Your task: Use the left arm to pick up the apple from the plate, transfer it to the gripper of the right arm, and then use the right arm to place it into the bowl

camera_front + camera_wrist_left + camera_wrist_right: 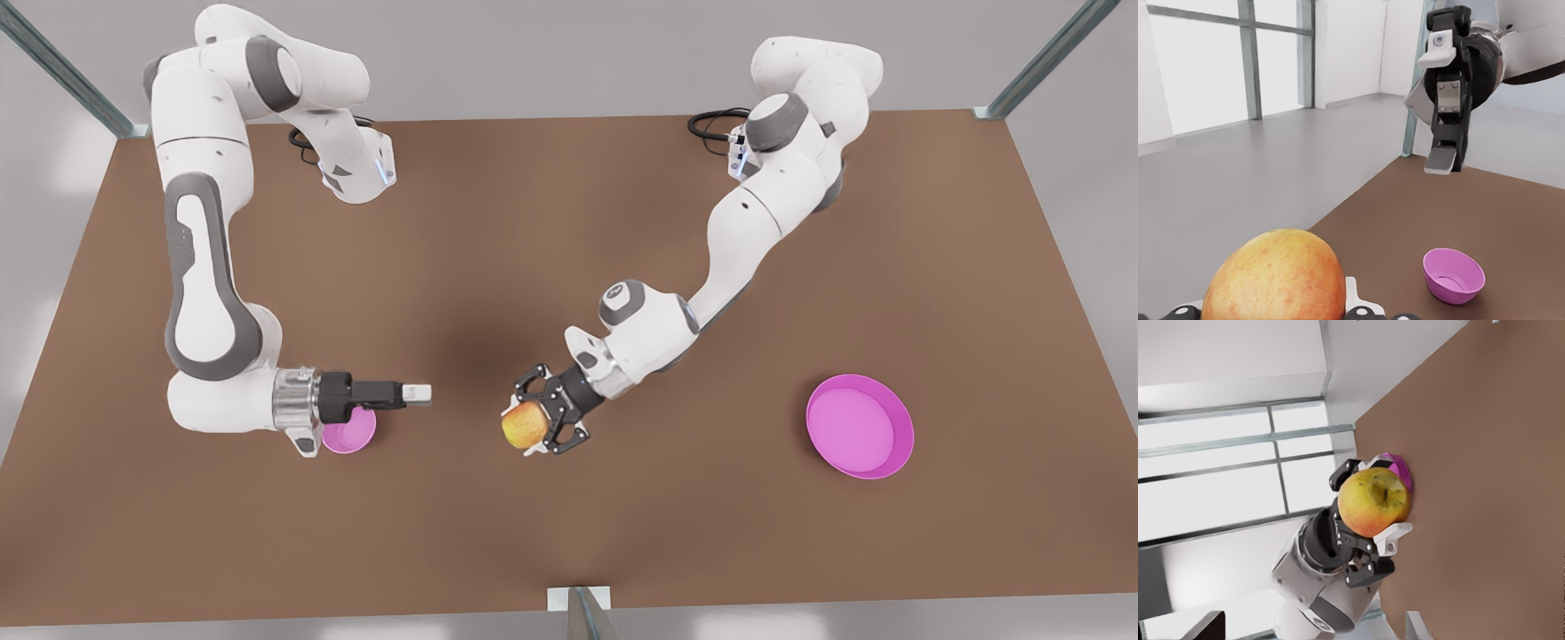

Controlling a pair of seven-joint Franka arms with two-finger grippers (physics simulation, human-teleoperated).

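In the front view, the left claw (534, 423) is pinching the apple (524, 425) in the air near the middle of the surface (569, 551). The right claw (418, 392) is hanging at its 9 o'clock, a clear gap apart, fingertips pointing at the fruit. The bowl (354, 436) is sitting directly beneath that claw, half covered by it. The plate (902, 444) is lying bare, well off at the apple's 3 o'clock.

In the left wrist view, the apple (1275, 277) is sitting close between the claw's fingertips. The right claw (1442, 100) is facing it with fingers spread, one above the other, over the bowl (1453, 275).

In the right wrist view, the left claw (1371, 507) is gripping the apple (1374, 501) on opposite sides; a pink edge behind it is probably the plate (1403, 468).

The handover looks like the risky part. The left fingers are already covering two sides of the round fruit, so the right fingers could be striking them if misaligned. An early release would be dropping the apple onto the surface, short of the bowl. Nothing else is blocking the gap.
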